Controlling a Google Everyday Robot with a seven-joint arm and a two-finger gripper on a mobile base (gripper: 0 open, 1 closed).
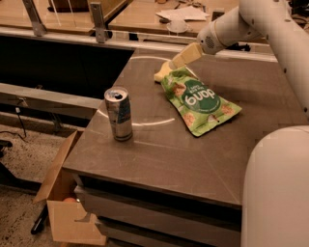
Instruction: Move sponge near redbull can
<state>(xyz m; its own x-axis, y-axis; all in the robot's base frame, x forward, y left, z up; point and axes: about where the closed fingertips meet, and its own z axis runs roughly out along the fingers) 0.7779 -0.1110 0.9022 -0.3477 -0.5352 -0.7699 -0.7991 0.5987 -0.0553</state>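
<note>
1. Camera view: hand (177, 60) set at sponge (160, 74), far bench (159, 159) edge; grip state cannot be told.
2. The sponge is well apart from redbull can (119, 113); green bag (200, 103), touching it, may be dragged.
3. The redbull can may be toppled by overshoot.

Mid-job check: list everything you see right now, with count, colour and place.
redbull can: one, silver and blue, upright near the table's left edge.
sponge: one, pale yellow, far side of the table, partly hidden by the bag's far end.
snack bag: one, green, lying flat, right of the can.
table: one, dark grey-brown, centre of view.
cardboard box: one, brown, open, on the floor at lower left.
papers: a few, white, on the far counter.
arm: one, white, reaching in from upper right.
gripper: one, pale yellow, at the sponge by the bag's far end.
</note>
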